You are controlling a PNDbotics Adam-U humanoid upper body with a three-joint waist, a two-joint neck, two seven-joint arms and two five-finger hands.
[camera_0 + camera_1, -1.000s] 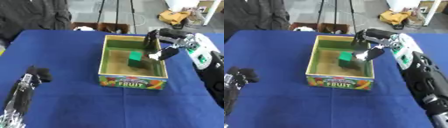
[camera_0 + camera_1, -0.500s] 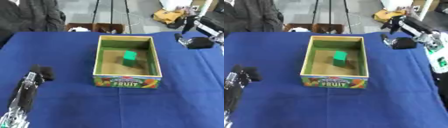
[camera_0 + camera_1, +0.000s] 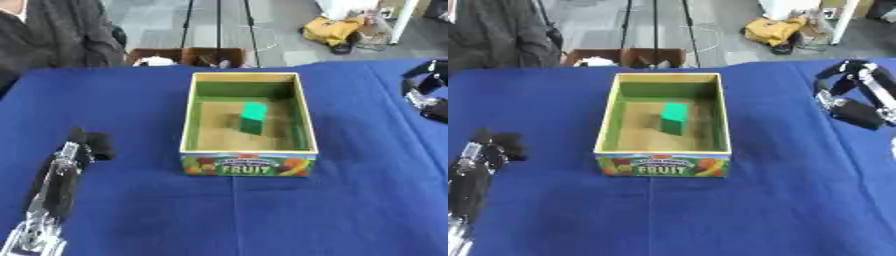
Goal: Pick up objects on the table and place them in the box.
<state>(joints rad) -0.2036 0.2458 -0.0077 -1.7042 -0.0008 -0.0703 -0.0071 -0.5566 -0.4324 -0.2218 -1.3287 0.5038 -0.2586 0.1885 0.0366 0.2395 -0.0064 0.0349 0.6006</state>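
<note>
A green block (image 3: 253, 117) stands on the sandy floor of the open box (image 3: 248, 165) with a "FRUIT" label, at the middle of the blue table. My right hand (image 3: 852, 96) hovers well to the right of the box, above the cloth, its fingers bent loosely and holding nothing. My left hand (image 3: 88, 143) hovers above the table at the lower left, a hand's width from the box's left wall, with its arm running down to the bottom corner.
The blue tablecloth (image 3: 262, 215) spreads wide in front of and to both sides of the box. Beyond the far edge are a cardboard carton (image 3: 183, 56), tripod legs, a yellow bag (image 3: 335, 30) and a seated person in dark clothes.
My right hand drew back to the right, off the box. The block stays in the box. The camera view has shifted slightly.
</note>
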